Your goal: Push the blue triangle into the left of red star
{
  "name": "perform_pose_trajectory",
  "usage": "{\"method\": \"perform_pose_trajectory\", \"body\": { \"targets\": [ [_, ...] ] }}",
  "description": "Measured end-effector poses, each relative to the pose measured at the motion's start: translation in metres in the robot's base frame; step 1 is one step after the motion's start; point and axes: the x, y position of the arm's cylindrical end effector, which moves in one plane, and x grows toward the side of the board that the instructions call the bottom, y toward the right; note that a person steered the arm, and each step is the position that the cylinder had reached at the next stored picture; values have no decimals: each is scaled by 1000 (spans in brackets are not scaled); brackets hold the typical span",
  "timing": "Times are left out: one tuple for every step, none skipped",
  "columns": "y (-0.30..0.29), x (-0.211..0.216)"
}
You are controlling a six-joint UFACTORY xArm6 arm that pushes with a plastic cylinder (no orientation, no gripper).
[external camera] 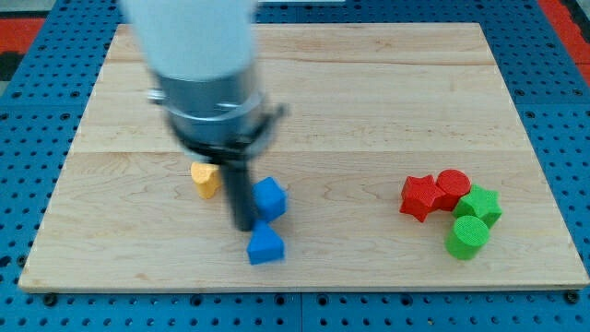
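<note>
The blue triangle [265, 245] lies on the wooden board [369, 101] at the lower middle-left. The red star [420, 196] lies far to its right. My tip [244, 224] stands just up and left of the blue triangle, close to it, with a blue cube-like block [270, 197] right beside the rod on its right.
A yellow block [205, 179] sits left of the rod. A red cylinder [453, 187], a green star [479, 204] and a green cylinder [467, 237] cluster to the right of the red star. The arm's grey body [207, 83] hangs over the board's upper left.
</note>
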Motion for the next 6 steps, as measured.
{"method": "perform_pose_trajectory", "body": {
  "targets": [
    [74, -11],
    [29, -4],
    [-55, 11],
    [-77, 69],
    [-13, 45],
    [75, 6]
  ]
}}
